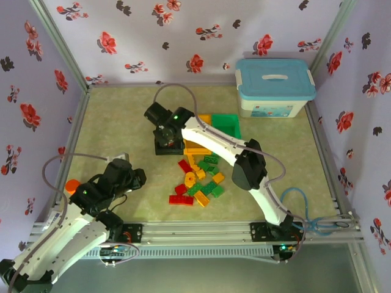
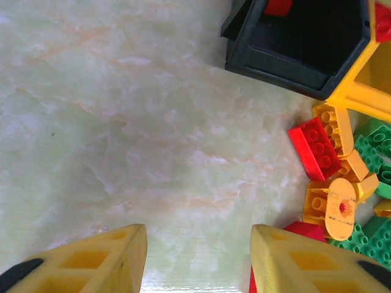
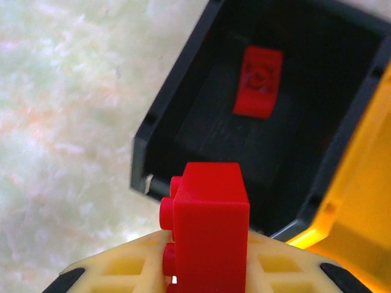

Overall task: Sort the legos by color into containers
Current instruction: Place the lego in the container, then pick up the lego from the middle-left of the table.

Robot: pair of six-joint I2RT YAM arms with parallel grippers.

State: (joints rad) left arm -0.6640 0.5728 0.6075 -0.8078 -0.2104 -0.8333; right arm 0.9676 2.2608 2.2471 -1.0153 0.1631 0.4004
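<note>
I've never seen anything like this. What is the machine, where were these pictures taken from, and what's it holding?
Two robot arms stand at the near edge of a table. One picture looks down from above; the other two come from wrist cameras, so the yellow fingers are each arm's own. On the table lies a pile of red, yellow and green legos beside a black bin, a yellow bin and a green bin. The right gripper pinches a red brick over the black bin, where another red piece lies. The left gripper is open and empty.
</note>
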